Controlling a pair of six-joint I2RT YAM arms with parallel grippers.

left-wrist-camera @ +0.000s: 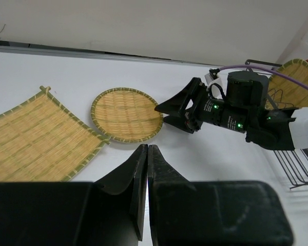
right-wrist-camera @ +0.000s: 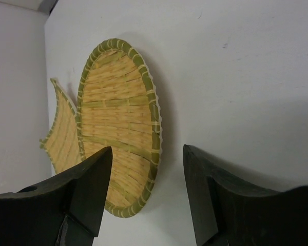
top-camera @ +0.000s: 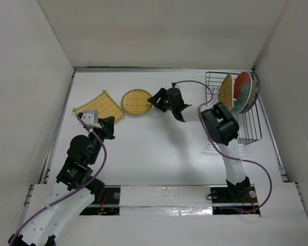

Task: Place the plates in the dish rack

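Note:
A round yellow bamboo plate (top-camera: 137, 102) lies flat on the table, also in the left wrist view (left-wrist-camera: 126, 114) and the right wrist view (right-wrist-camera: 118, 128). A square bamboo plate (top-camera: 100, 107) lies to its left (left-wrist-camera: 33, 138) (right-wrist-camera: 61, 133). My right gripper (top-camera: 154, 99) (left-wrist-camera: 167, 110) (right-wrist-camera: 148, 154) is open at the round plate's right edge, its jaws straddling the rim. My left gripper (top-camera: 109, 126) (left-wrist-camera: 147, 148) is shut and empty, held high above the table. The dish rack (top-camera: 249, 125) at the far right holds a bamboo plate (top-camera: 226, 91), a red-and-teal plate (top-camera: 242, 91) and a blue-and-white plate (top-camera: 254, 95), all on edge.
White walls close in the table on the left, back and right. The rack's near half (left-wrist-camera: 297, 164) holds no plates. The right arm's elbow (top-camera: 220, 123) hangs beside the rack's left side.

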